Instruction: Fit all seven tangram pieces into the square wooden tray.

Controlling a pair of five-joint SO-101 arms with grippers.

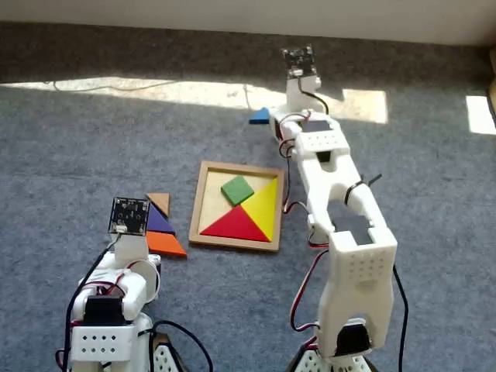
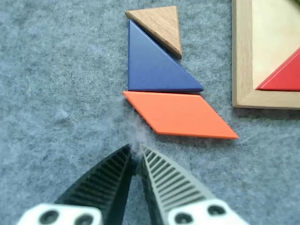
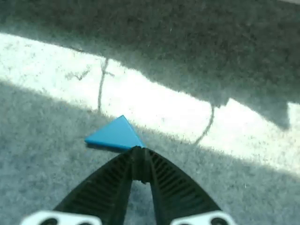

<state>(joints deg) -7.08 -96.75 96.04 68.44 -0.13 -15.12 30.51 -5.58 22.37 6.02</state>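
The square wooden tray [image 1: 203, 194] lies mid-carpet and holds a green square [image 1: 237, 190], a yellow triangle [image 1: 266, 203] and a red triangle [image 1: 233, 223]. Left of it lie a wooden triangle [image 2: 159, 26], a dark blue triangle [image 2: 152, 68] and an orange parallelogram [image 2: 180, 115]. My left gripper [image 2: 136, 153] is shut and empty, just short of the parallelogram's near edge. A light blue triangle [image 3: 116, 134] lies far back on the carpet [image 1: 260, 116]. My right gripper [image 3: 139, 157] is shut, its tips at that triangle's corner; whether they touch it is unclear.
Grey carpet covers the floor, with a sunlit strip [image 1: 178, 91] across the back and a thin cable [image 3: 101, 84] lying in it. The right arm [image 1: 333, 178] stretches along the tray's right side. The tray corner [image 2: 243, 96] sits close to the orange parallelogram.
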